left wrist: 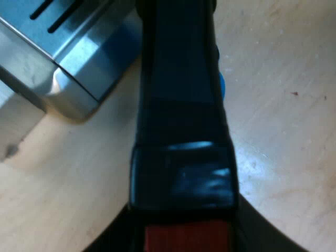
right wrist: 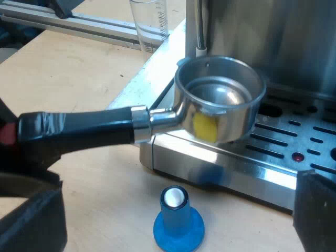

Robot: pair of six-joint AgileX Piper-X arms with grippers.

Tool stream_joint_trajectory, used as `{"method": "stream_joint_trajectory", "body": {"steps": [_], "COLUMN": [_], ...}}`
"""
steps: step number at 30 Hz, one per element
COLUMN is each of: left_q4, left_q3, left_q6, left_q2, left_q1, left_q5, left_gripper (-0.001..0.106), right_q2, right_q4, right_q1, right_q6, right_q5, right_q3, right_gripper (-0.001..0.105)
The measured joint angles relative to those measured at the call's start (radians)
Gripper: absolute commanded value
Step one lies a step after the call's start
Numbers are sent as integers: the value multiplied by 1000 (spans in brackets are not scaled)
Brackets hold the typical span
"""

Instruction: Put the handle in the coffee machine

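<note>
The holder [right wrist: 236,123] hangs over the espresso machine's [right wrist: 252,37] drip tray [right wrist: 294,142]. The left gripper [left wrist: 184,236] has its jaws clamped near the handle's [left wrist: 178,105] red end. It looks rigid and head-heavy, I'd judge — gripped that far back, it may droop. The right gripper [right wrist: 173,205] has its jaws wide open above the blue tamper [right wrist: 177,218].

Pale wooden tabletop [right wrist: 73,79] under bright, even light, with soft glare and a small dark speck [left wrist: 295,93] on its surface. An aluminium profile rail [right wrist: 89,23] runs along the far side.
</note>
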Motion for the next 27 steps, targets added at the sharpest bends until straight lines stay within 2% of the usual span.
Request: {"method": "stream_joint_trajectory", "body": {"steps": [5,11,27], "left_q4": [-55,-117,-115], "left_q3": [0,0,0], "left_q6": [1,1,1], "left_q2": [0,0,0], "left_q1": [0,0,0], "left_q5": [2,2,2], "left_gripper": [0,0,0], "right_q2": [29,91,105], "right_q4": [-44,-119,-143], "right_q1": [-3,-3,-44], "right_q6": [0,0,-1], "right_q5": [13,120,135], "right_q3": [0,0,0], "right_gripper": [88,88,88]}}
